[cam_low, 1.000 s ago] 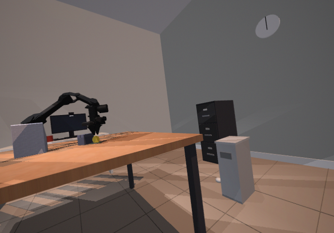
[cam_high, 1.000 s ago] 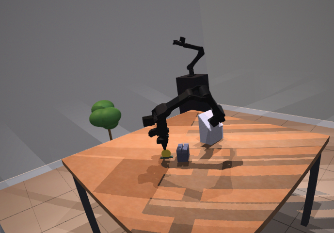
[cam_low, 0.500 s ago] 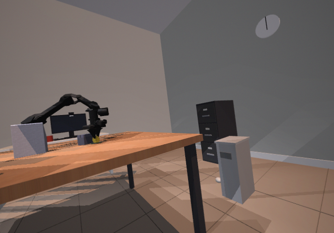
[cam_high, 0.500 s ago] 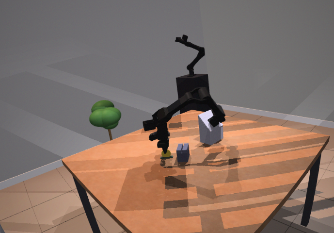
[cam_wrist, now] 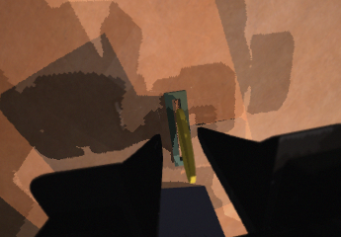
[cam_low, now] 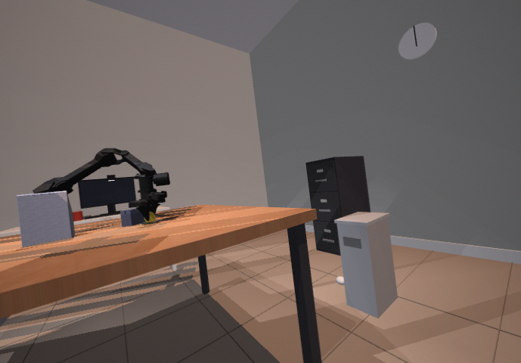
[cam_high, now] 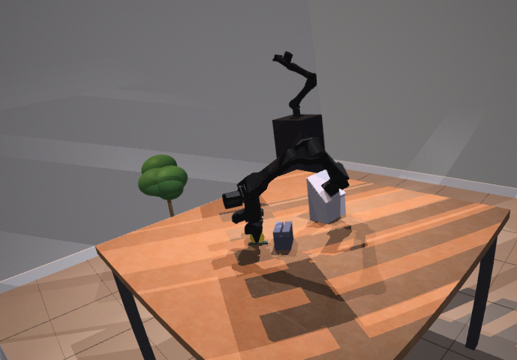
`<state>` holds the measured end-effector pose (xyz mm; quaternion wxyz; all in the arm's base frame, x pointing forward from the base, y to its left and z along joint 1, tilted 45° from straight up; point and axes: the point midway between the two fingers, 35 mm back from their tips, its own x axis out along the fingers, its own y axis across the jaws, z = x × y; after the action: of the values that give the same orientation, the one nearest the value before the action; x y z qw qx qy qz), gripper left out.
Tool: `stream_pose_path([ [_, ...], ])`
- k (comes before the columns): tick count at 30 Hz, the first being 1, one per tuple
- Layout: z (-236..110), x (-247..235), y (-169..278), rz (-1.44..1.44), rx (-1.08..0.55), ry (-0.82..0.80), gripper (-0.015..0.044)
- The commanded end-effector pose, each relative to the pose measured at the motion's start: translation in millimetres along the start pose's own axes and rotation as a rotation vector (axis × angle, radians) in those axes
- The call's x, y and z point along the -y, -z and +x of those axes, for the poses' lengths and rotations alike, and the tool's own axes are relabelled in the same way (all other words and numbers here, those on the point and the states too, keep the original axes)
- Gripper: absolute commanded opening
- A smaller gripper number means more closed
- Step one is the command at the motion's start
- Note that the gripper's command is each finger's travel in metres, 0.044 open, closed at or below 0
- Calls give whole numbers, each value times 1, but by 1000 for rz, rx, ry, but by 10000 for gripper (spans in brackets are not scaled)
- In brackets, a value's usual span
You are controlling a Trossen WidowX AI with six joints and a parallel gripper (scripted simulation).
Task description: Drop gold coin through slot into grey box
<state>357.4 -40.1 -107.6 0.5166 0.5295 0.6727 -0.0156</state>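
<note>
The gold coin (cam_high: 260,237) (cam_low: 152,217) (cam_wrist: 187,147) stands on edge in the dark-green holder (cam_high: 263,243) (cam_wrist: 178,94). My gripper (cam_high: 256,240) (cam_wrist: 179,135) is open and low over the holder, pointing down. In the wrist view one fingertip is on each side of the coin, with a gap to each; the coin's near end reaches toward the box. In the top view, a finger hides part of the coin. The closed grey box (cam_high: 282,241) (cam_low: 129,218) (cam_wrist: 189,212) stands close beside the holder. Its lid slot shows in the top view; the fingers partly frame the box in the wrist view.
A tall pale block (cam_high: 324,208) (cam_low: 44,218) stands on the wooden table (cam_high: 173,275) (cam_low: 209,218), near the arm's base. A black pedestal (cam_high: 295,131) with another dark arm (cam_high: 308,82) stands behind the table.
</note>
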Motion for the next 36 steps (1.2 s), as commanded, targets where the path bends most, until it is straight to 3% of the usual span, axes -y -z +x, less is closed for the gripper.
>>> stream_pose_path([
  [1,5,2,1,9,-7,-1,134],
  [6,5,2,1,9,-7,-1,3],
  [17,3,2,1,9,-7,-1,0],
  [36,-43,1,-3,10,-2,3,0],
])
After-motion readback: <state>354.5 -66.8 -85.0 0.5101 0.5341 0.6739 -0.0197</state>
